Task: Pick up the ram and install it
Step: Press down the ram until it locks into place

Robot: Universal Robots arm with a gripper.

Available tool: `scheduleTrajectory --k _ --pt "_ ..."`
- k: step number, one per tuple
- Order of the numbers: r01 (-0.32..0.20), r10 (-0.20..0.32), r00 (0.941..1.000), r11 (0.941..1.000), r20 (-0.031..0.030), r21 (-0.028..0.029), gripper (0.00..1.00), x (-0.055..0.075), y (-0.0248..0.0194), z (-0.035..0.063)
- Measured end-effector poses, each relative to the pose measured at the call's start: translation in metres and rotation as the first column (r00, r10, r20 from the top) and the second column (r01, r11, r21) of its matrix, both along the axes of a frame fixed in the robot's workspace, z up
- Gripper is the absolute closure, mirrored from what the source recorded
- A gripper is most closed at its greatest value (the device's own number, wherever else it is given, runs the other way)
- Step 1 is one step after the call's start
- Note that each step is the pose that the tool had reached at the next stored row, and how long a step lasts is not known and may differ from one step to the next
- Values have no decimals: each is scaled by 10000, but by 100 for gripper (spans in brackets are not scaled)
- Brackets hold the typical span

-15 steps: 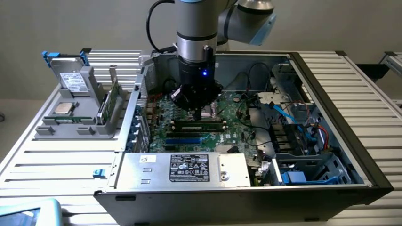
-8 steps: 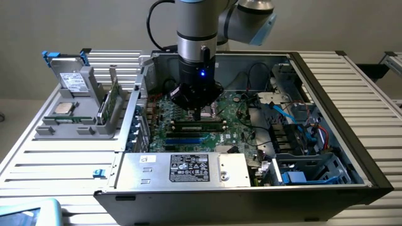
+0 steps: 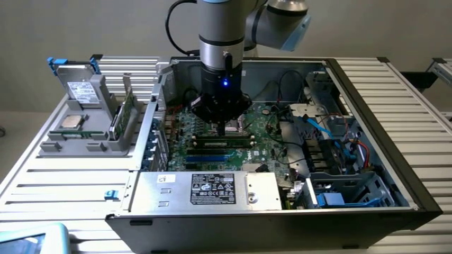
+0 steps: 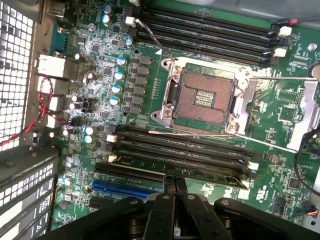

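A ram stick [image 4: 200,169], a slim green strip, sits in a black slot of the motherboard [image 4: 100,75], beside the empty processor socket [image 4: 202,97]. In the exterior view this ram [image 3: 223,141] lies right under my gripper [image 3: 222,130], inside the open computer case [image 3: 367,106]. My gripper [image 4: 175,183] is shut, its two fingertips pressed together with nothing between them, just over the ram's long edge. Whether they touch it I cannot tell. Another green ram strip [image 3: 123,117] stands upright in the grey holder at the exterior view's left.
The holder [image 3: 84,140] outside the case also carries a grey drive [image 3: 83,91] and a square silver processor [image 3: 70,122]. The power supply box [image 3: 205,189] closes the case's near side. Cables [image 3: 332,137] and drive cages fill the exterior view's right. More empty slots [image 4: 210,30] lie beyond the socket.
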State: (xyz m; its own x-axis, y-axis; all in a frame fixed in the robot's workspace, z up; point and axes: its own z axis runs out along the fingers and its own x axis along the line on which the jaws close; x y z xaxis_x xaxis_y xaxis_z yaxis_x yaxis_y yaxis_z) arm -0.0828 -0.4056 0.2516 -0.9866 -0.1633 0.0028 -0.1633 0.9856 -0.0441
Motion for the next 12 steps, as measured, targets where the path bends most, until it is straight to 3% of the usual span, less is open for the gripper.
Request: scheduleTrajectory --k 5,12 --pt "536 -536 9985 9986 66 -1 89 0 0 -1" --pt "577 -577 9983 9983 70 -4 89 0 0 0"
